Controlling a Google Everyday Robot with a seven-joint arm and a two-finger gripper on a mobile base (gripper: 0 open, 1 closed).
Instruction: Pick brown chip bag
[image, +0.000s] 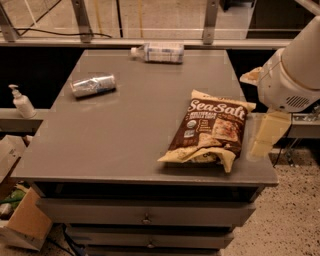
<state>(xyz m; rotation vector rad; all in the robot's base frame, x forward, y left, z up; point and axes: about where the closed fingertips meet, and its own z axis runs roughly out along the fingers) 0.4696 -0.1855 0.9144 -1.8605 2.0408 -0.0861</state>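
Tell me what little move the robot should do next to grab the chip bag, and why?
Probably move the gripper in over the table, above the brown chip bag. The gripper hangs off the table edge, apart from the bag, which lies flat near that edge with nothing on it.

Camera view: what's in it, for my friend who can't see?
A brown chip bag lies near the grey table's right edge, with the robot's gripper just right of it. A crushed can and a plastic bottle lie farther back.
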